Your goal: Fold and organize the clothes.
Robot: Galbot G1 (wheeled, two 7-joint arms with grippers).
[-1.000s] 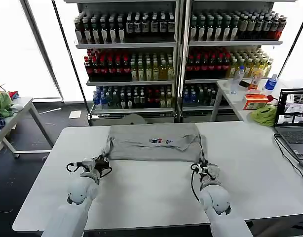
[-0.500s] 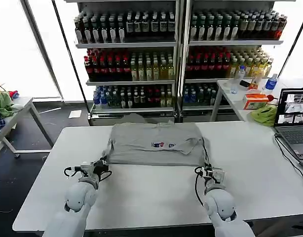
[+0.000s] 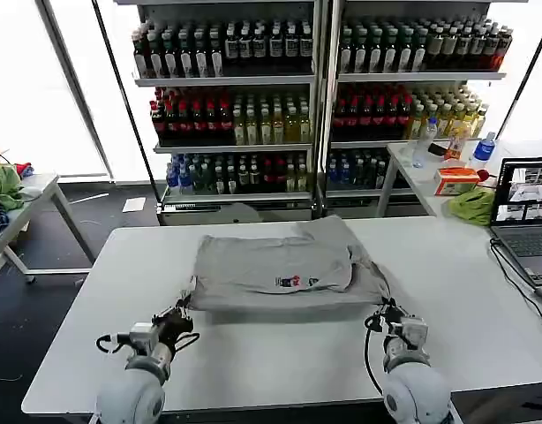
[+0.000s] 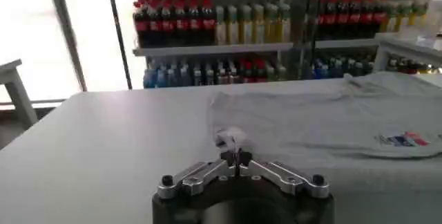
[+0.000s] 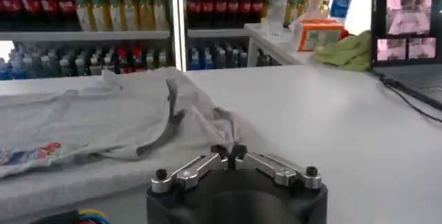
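A grey shirt [image 3: 275,265] with a small multicoloured chest print lies partly folded in the middle of the white table [image 3: 253,353]. My left gripper [image 3: 184,311] is shut on the shirt's near left corner [image 4: 231,137]. At the near right corner [image 5: 224,135] my right gripper [image 3: 383,311] is shut on the cloth in the same way. Both corners are drawn toward the table's front edge. The print [image 4: 400,139] faces up, and the shirt's right side [image 5: 173,111] is rumpled into folds.
An open laptop [image 3: 524,208] with a black cable stands at the table's right edge. A side table behind it holds a lime-green cloth [image 3: 472,205], an orange box and bottles. Drink shelves [image 3: 315,97] fill the back. Another small table [image 3: 24,199] stands at the left.
Both grippers have pulled back toward the table's front edge, dragging the shirt's near hem with them. The shirt has slid nearer and its print now lies lower on the table.
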